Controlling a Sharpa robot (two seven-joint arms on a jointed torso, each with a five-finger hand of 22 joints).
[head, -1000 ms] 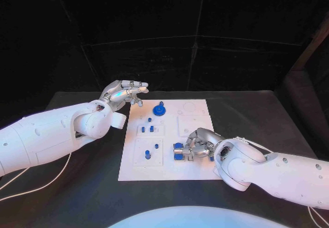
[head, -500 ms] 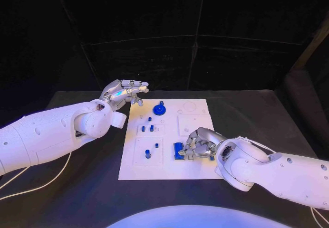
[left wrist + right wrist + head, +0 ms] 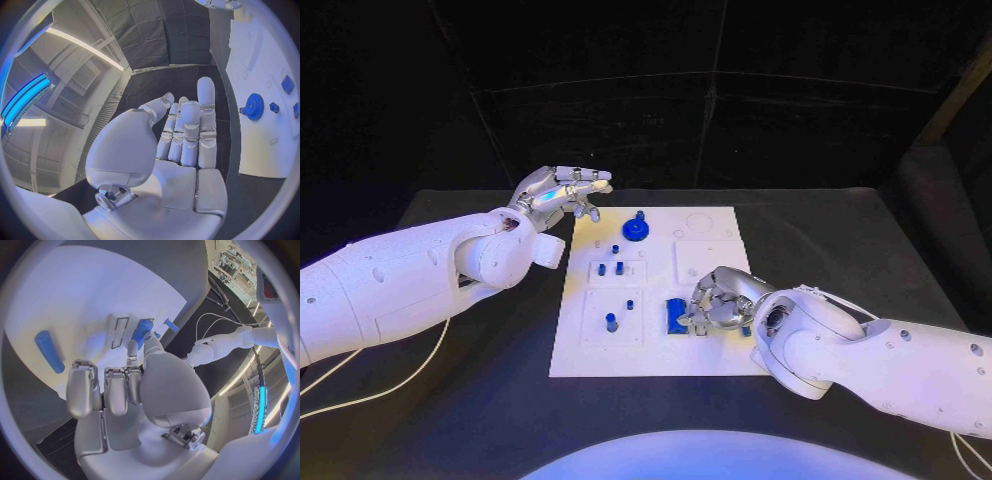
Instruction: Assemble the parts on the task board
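Right hand (image 3: 715,305) touching blue part (image 3: 675,317), left hand (image 3: 564,193) loosely curled, empty

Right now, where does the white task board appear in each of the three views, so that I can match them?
Head view: the task board lies in the middle, between the two arms.
Left wrist view: it lies beside and beyond the fingers of the left robot hand, at the circle's rim.
Right wrist view: it spreads beyond the right robot hand, under its fingertips.
Shared landmark: the black table bordering the board.
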